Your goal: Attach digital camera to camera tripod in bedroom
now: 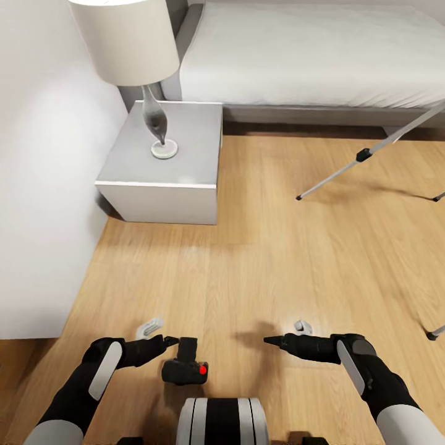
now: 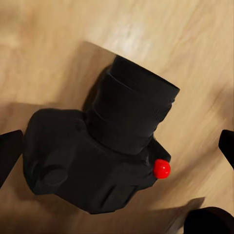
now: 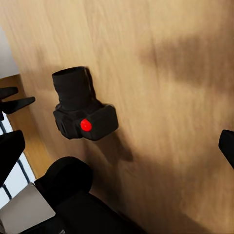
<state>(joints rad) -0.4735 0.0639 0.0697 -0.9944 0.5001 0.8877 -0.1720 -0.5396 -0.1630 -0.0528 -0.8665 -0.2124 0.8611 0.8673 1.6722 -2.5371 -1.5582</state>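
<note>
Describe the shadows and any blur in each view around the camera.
Head view: the digital camera by the left hand is sharp; soft arm shadows lie on the wood floor, and a faint one trails from the camera tripod leg. Left wrist view: the camera looms close, edges slightly soft, with a dark shadow behind. Right wrist view: the camera is crisp, with broad blurred shadows on the planks.

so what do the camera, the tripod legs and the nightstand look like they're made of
The digital camera looks like matte black plastic or rubber: dull, with no bright glints, and a glossy red button. The camera tripod legs look like silver-grey metal tubes, thin and pale, with a black joint, probably plastic. The nightstand looks like grey painted or laminated board, flat and even, with no grain.
</note>
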